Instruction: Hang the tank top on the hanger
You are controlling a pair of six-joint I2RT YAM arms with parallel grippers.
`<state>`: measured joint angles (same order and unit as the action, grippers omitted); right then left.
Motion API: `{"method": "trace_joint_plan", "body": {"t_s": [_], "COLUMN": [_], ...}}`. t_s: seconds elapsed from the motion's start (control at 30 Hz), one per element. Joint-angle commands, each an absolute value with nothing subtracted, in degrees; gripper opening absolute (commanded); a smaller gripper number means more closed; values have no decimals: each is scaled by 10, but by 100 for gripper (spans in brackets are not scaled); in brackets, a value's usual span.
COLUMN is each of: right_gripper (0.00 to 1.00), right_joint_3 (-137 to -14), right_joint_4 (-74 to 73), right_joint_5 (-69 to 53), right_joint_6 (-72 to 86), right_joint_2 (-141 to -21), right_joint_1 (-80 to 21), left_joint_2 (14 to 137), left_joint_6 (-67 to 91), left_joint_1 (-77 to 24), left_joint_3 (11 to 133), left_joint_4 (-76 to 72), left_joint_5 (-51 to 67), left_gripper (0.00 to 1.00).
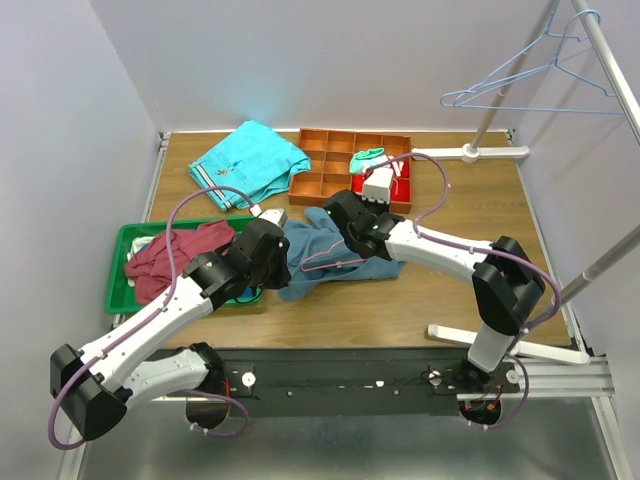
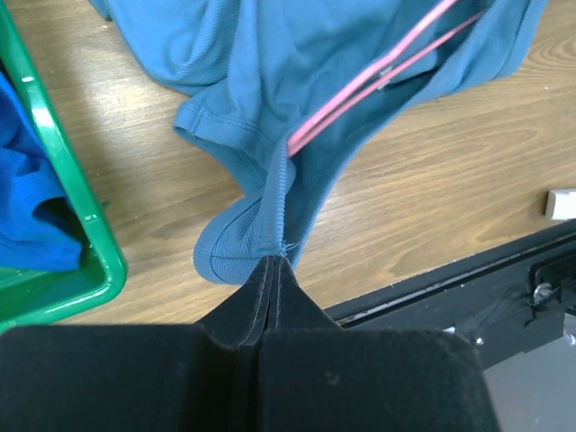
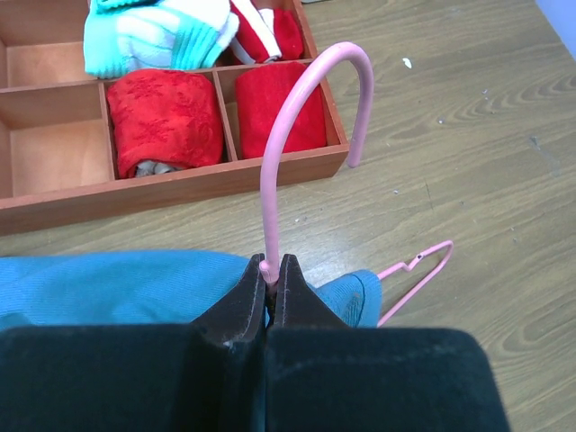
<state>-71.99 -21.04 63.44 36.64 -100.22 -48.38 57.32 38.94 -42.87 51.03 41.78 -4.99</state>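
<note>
The steel-blue tank top (image 1: 318, 252) lies bunched on the wooden table between the two arms. My left gripper (image 2: 273, 261) is shut on a strap hem of the tank top (image 2: 270, 99). Two pink wires of the hanger (image 2: 378, 81) run inside the cloth. My right gripper (image 3: 273, 267) is shut on the neck of the pink hanger (image 3: 297, 117), whose hook rises in front of it. One hanger corner (image 3: 423, 270) sticks out past the tank top (image 3: 117, 283) on the right. In the top view the grippers (image 1: 272, 240) (image 1: 345, 222) sit at either side of the cloth.
A green tray (image 1: 125, 240) with a maroon shirt (image 1: 175, 258) is at the left. A turquoise shirt (image 1: 250, 160) lies at the back. An orange compartment box (image 1: 325, 160) holds red rolls (image 3: 166, 117). A light blue hanger (image 1: 530, 80) hangs on a metal rack (image 1: 610, 60) at the right.
</note>
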Motion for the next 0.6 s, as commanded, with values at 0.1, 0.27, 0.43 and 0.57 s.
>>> {"method": "trace_joint_plan", "body": {"t_s": [0.1, 0.27, 0.43, 0.57], "right_gripper": [1, 1, 1, 1], "right_joint_3": [-729, -721, -725, -747], "right_joint_4": [-216, -215, -211, -213], "right_joint_5": [640, 634, 630, 634], "right_joint_6": [417, 422, 414, 400], "right_joint_2": [-1007, -991, -970, -969], "right_joint_1": [-488, -492, -497, -503], "left_joint_2": [576, 619, 664, 693], "left_joint_6": [412, 422, 417, 419], "left_joint_1": [-432, -430, -423, -418], "left_joint_3": [539, 581, 621, 663], "left_joint_4": [407, 391, 367, 360], "left_joint_5": [-61, -91, -74, -48], "left_gripper": [0, 0, 0, 0]}}
